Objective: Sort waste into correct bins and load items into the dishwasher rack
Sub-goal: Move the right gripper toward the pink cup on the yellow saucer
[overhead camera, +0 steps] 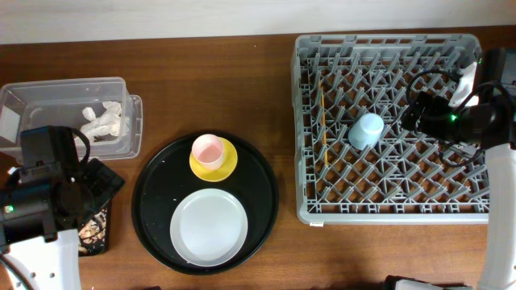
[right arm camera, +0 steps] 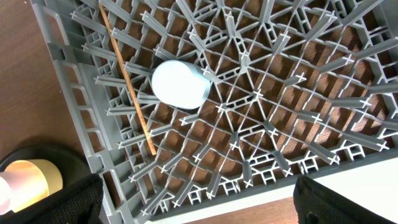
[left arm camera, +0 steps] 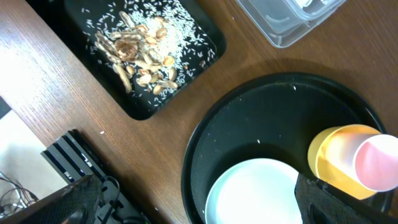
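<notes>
A: 2 trays sit nearest the robot, yes?

B: Yes. At the near left, a shallow black tray (left arm camera: 134, 102) holds the food scraps (left arm camera: 140, 53), beige shreds over scattered rice grains. The left gripper (overhead camera: 85, 184) hangs above the table close by it, jaws spread wide and holding nothing.

A: And the other one?

B: The round black tray (overhead camera: 153, 193) lies just right of it. On its near half lies the pale plate (overhead camera: 209, 225). Just beyond the plate sits the yellow saucer (overhead camera: 227, 165), with the pink cup (overhead camera: 207, 148) upright on it, mouth up.

A: Farther back on the left?

B: The clear tub (overhead camera: 48, 93), behind the left arm, with the crumpled white tissue (overhead camera: 103, 121) inside.

A: What about the rack?

B: The grey dishwasher rack (overhead camera: 387, 211) fills the right side and reaches almost to the table's far edge. The light-blue cup (overhead camera: 367, 130) rests tilted among the pegs near the middle. A thin wooden chopstick (overhead camera: 322, 113) lies among the pegs toward the rack's left wall. Whether it is 1 stick or 2 together, I cannot tell.

A: And the right gripper?

B: The right gripper (overhead camera: 419, 113) hovers over the rack just right of the blue cup, fingers wide apart and gripping nothing.
</notes>
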Motion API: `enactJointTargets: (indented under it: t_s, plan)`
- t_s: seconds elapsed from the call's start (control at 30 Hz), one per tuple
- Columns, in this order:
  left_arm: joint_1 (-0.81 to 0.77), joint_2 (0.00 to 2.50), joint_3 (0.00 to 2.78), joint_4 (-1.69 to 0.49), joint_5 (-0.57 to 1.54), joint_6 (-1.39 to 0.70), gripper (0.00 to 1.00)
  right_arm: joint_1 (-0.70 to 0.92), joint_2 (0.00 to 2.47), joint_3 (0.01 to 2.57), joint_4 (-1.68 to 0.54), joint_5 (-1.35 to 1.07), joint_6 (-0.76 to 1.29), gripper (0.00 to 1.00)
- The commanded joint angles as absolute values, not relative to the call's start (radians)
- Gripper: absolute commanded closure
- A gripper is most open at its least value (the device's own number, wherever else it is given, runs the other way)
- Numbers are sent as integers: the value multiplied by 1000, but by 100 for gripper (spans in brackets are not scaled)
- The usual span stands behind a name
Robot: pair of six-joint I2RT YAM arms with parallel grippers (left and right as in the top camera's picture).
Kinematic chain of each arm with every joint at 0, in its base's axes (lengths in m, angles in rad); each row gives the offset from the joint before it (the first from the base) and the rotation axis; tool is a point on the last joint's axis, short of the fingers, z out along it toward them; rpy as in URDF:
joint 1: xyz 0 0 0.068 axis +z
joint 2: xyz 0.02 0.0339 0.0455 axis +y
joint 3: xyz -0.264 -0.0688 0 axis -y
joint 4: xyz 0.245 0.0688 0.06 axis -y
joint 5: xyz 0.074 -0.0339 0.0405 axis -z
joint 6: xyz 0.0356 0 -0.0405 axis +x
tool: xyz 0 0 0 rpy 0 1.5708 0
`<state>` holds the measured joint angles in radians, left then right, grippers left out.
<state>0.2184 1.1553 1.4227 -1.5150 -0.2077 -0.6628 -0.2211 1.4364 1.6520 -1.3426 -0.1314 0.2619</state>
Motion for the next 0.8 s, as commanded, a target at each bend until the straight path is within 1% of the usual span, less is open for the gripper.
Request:
enactJointTargets:
  t_s: [0.0, 0.1, 0.77]
  plan:
    - [242, 1146, 1434, -1508, -251, -659, 1, -224, 1437, 1657, -1343, -123, 267, 2]
    - [274, 1146, 1434, -1501, -251, -658, 1, -224, 1437, 1657, -1343, -123, 267, 2]
    - [274, 1146, 1434, -1504, -251, -658, 1, -224, 1437, 1657, -1343, -123, 267, 2]
